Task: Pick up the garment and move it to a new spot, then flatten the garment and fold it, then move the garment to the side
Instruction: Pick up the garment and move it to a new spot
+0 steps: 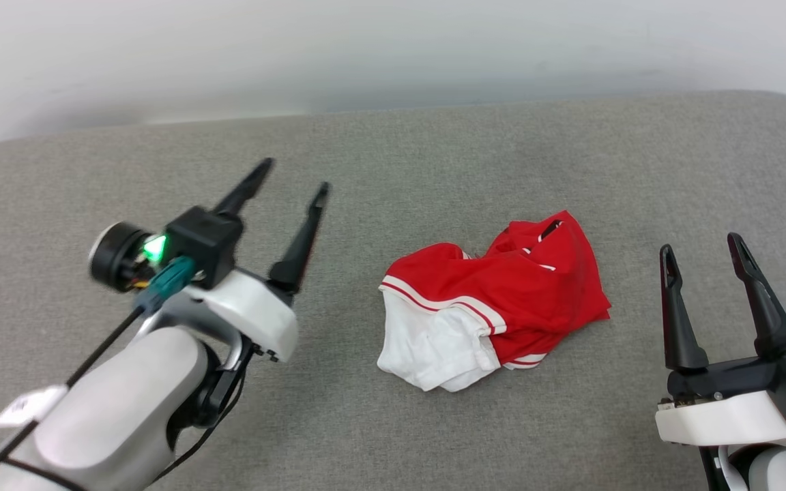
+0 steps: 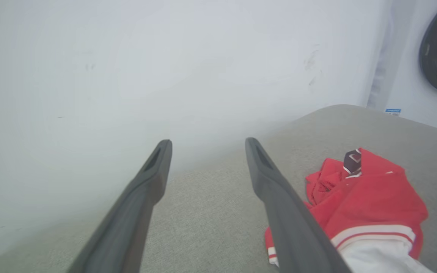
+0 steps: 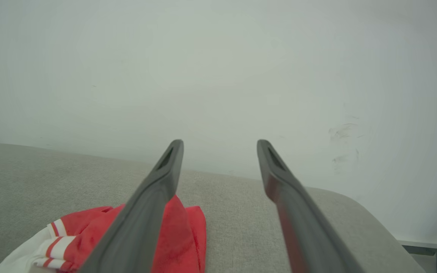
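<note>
Red T-shirt [image 1: 502, 293], white sleeves, crumpled: judged soft, light, limp. Take hold at a raised fold. Left end effector [image 1: 295, 174], right end effector [image 1: 701, 243]: both spread, empty.

Grey fabric-topped table [image 1: 434, 423] runs beneath and ahead of the left claw [image 1: 295, 176] and right claw [image 1: 701, 243], with a plain white wall [image 1: 393, 48] rising behind its far edge. Past the left claw's tips, off to the right, stands a white washing machine [image 2: 408, 87] with a dark round door. Faint scuff marks [image 3: 341, 132] dot the wall beyond the right claw.
</note>
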